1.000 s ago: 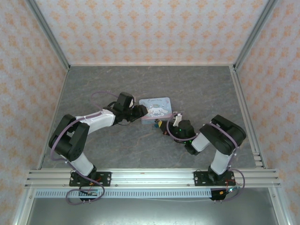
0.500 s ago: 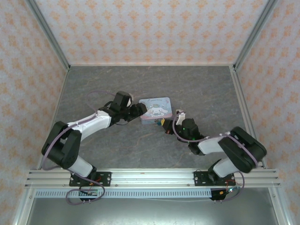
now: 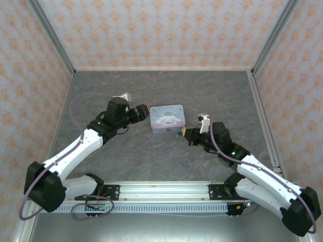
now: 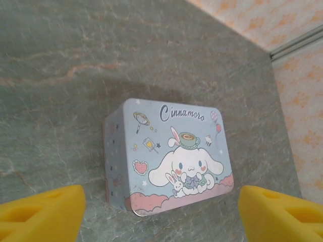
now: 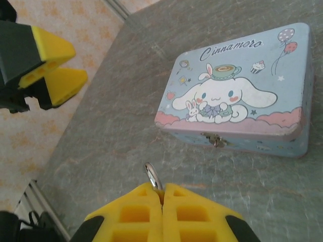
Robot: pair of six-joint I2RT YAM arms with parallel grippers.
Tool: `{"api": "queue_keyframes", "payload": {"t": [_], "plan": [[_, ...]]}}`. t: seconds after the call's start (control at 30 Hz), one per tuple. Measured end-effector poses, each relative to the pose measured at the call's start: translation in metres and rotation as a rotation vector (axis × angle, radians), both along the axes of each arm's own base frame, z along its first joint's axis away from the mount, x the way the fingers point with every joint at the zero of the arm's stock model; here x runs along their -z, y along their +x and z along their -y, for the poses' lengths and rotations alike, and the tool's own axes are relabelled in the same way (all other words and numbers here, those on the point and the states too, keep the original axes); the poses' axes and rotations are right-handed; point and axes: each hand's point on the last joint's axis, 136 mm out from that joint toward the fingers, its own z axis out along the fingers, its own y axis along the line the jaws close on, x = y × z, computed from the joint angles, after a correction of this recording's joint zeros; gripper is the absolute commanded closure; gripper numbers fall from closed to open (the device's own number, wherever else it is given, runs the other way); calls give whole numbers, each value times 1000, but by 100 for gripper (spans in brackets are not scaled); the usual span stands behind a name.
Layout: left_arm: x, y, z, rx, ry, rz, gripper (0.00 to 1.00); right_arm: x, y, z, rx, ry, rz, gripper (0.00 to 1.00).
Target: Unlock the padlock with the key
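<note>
Item 1: left gripper. It sits just beside the left side of the tin. In its own wrist camera the 2 yellow fingertips stand far apart at the lower corners, spread wide and holding nothing. The right wrist camera also catches it at upper left, with a clear gap between the yellow pads.

Item 2: right gripper. It is near the tin's front right corner and apart from it. The yellow fingers are pressed together, pinched on the key.

Item 3: key. It is a thin grey metal piece with a rounded loop end poking out from between the right fingertips. It points toward the tin and hangs over bare table without reaching the box. A blue part of it also sticks out from the pads.

Item 4: cartoon tin box, pastel blue and pink, with a white long-eared character and "Cinnamoro" lettering on the lid. It lies flat between the 2 grippers with its lid facing up.

Item 5: small metal clasp on the tin's front wall, facing the right gripper. Nothing hangs from it.

Item 6: grey marbled tabletop, walled by patterned panels.
</note>
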Motion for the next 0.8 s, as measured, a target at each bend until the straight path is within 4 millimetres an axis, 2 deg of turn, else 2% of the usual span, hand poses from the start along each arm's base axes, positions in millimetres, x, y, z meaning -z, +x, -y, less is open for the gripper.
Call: {"api": "queue_keyframes", "payload": {"t": [0.13, 0.23, 0.43, 0.67, 0.8], "plan": [[-6, -12, -18, -52, 14, 51, 14, -5, -16, 6, -31, -60, -72, 100], [-6, -23, -32, -92, 35, 76, 12, 6, -27, 13, -42, -108, -150, 100], [-14, -37, -52, -141, 75, 118, 12, 42, -47, 23, -42, -190, -323, 100], [-13, -45, -60, -154, 103, 114, 11, 97, -61, 29, -33, -266, -500, 100], [-10, -47, -61, -151, 118, 105, 11, 120, -66, 31, -25, -296, -565, 100]]}}
